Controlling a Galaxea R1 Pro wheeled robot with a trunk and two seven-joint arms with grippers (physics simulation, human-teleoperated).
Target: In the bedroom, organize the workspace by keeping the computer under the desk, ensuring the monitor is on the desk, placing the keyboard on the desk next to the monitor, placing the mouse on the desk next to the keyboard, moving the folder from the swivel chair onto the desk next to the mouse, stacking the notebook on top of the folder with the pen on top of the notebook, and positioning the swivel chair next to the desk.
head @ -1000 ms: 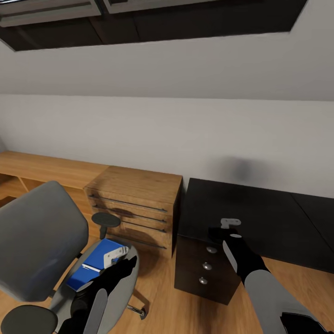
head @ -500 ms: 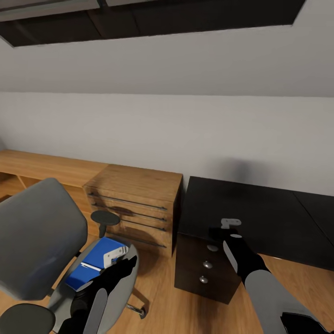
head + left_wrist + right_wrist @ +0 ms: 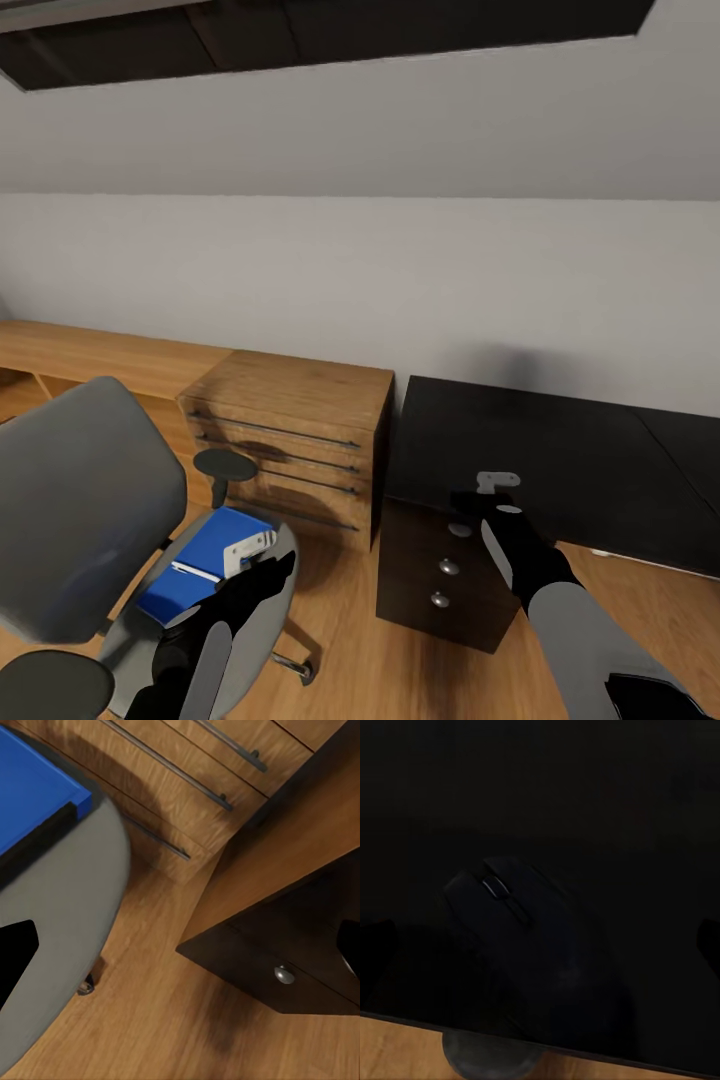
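Left pincer [image 3: 243,555]: we see it hanging over the front of the chair seat, just beside the blue folder's near edge; in our left wrist view the two dark finger tips sit far apart at the frame's edges with only seat and floor between them, so it's spread wide and holding nothing.
Right pincer [image 3: 487,492]: we find it low over the near edge of the black tabletop; the tips stand apart in our right wrist view, so it's spread and grips nothing.
Mouse [image 3: 529,945]: a dark mouse lies flat on the tabletop between those tips, scroll wheel up, close to the tabletop's edge; it's very hard to pick out against the black surface.
Folder [image 3: 203,565]: bright blue, lying flat on the grey seat, a white strip across its face.
Swivel chair [image 3: 85,510]: we see its tall grey back at the left of the head view, a black armrest pad on either side, one caster on the wooden floor.
Desk [image 3: 560,470]: black tabletop against the pale wall, with a dark drawer block [image 3: 440,580] below its left end, three round knobs down the front.
Oak drawer unit [image 3: 290,445]: just beside the desk's left end, with long bar handles, between the desk and the low oak shelving [image 3: 90,355].
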